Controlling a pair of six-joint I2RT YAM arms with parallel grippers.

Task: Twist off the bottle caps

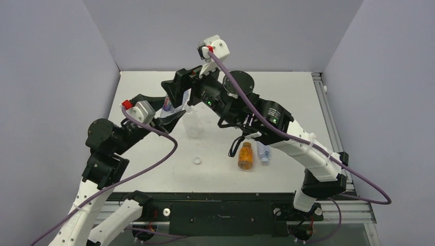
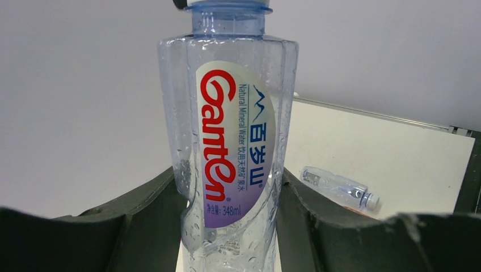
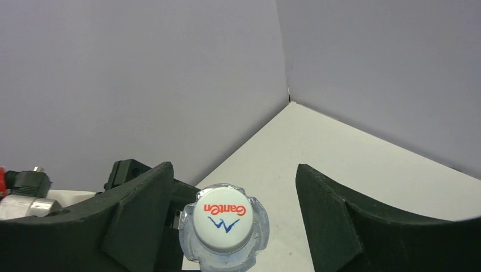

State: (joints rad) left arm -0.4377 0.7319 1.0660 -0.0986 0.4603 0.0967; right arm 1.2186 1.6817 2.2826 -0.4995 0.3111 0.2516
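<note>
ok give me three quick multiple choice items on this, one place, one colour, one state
1. The loose white cap lies: A on the table; B in a bottle; C on an arm.
2. The squat bottle beside the small clear bottle is: A green; B orange; C black.
3. Round the logo cap of the Ganten bottle, the right fingers are: A open; B shut; C hidden.
1 A, bare tabletop under it; 2 B, orange body; 3 A, gaps either side.

Top camera overlooks the table; wrist cameras share one bottle close-up, left side-on, right from above.
</note>
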